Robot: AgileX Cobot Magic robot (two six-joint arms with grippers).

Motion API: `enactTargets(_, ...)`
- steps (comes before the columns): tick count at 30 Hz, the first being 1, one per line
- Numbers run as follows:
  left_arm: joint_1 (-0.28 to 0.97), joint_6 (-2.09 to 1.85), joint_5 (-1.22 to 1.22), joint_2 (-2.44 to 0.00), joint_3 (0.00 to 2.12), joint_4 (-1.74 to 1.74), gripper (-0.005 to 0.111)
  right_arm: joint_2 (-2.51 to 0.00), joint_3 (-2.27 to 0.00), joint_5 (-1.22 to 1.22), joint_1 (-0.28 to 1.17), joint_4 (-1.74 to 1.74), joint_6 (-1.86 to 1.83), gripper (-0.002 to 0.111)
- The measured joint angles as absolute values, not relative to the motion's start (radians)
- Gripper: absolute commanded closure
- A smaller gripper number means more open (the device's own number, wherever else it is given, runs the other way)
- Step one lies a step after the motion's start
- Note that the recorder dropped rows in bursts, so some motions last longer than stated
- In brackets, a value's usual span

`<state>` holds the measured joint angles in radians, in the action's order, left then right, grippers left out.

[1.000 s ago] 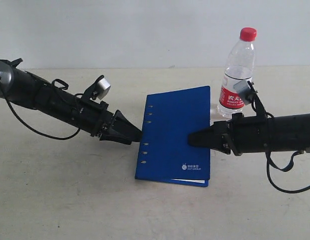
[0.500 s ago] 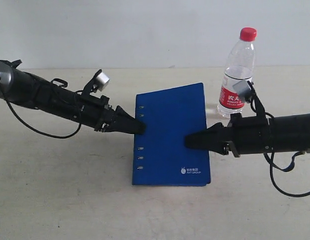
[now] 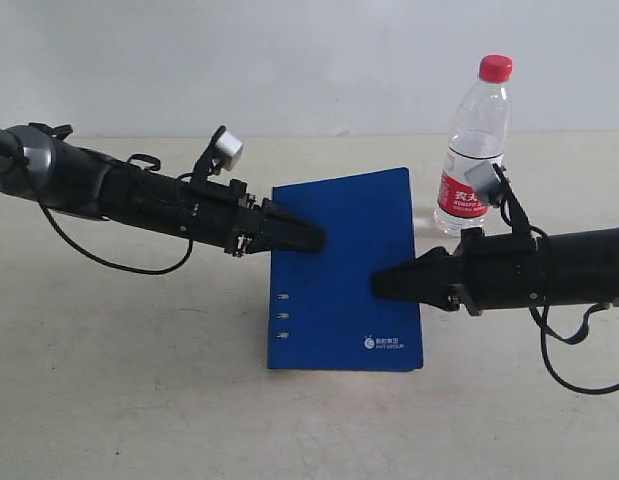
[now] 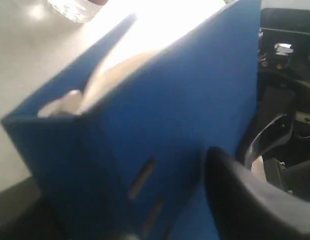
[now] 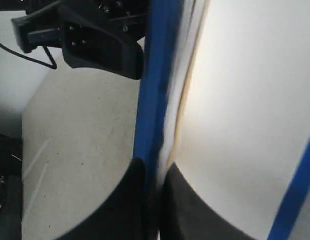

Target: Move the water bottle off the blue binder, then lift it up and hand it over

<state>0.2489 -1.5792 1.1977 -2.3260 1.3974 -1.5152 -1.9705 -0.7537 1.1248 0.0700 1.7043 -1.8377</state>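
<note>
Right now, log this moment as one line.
water bottle: upright on table, off blue binder | left hand: straddling binder's spine edge, grip unclear | right hand: shut on binder's cover

One water bottle (image 3: 479, 150), one blue binder (image 3: 349, 300), two pincers (image 3: 314, 238) (image 3: 379, 285), one table (image 3: 139, 390).

Left claw (image 3: 314, 240), right claw (image 3: 381, 284) hemming blue binder (image 3: 344, 300), water bottle (image 3: 477, 150) standing behind, table (image 3: 139, 400) open in front

We find the binder (image 3: 344, 270) tilted up mid-table (image 3: 139, 400); the water bottle (image 3: 477, 150) stands just behind its far right corner
</note>
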Motion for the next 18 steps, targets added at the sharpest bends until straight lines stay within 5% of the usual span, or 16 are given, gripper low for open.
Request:
enactTargets(2, 0.268, -1.598, 1.200, -2.326, 1.397, -1.520, 0.102, -1.970, -0.754, 1.062, 0.070, 1.701, -1.807, 0.108)
enactTargets(3, 0.274, -1.598, 1.205, -2.326, 1.397, -1.524, 0.102, -1.970, -0.752, 1.034, 0.068, 1.700, -1.785, 0.107)
enactTargets(5, 0.274, -1.599, 1.205, -2.326, 1.397, -1.524, 0.102, -1.970, -0.752, 1.022, 0.068, 1.700, -1.768, 0.087)
enactTargets(8, 0.263, -1.600, 1.234, -2.326, 1.397, -1.520, 0.102, -1.970, -0.752, 1.002, 0.068, 1.709, -1.755, 0.033)
enactTargets(10, 0.246, -1.600, 1.247, -2.326, 1.397, -1.517, 0.102, -1.970, -0.756, 1.048, 0.070, 1.709, -1.731, 0.022)
enactTargets(14, 0.172, -1.597, 1.245, -2.313, 1.391, -1.507, 0.102, -1.970, -0.758, 1.039, 0.070, 1.709, -1.674, 0.038)
enactTargets(16, 0.154, -1.597, 1.233, -2.280, 1.379, -1.498, 0.102, -1.970, -0.758, 1.035, 0.070, 1.707, -1.672, 0.061)
enactTargets(18, 0.147, -1.599, 1.205, -2.234, 1.360, -1.491, 0.102, -1.970, -0.758, 1.035, 0.070, 1.704, -1.672, 0.097)
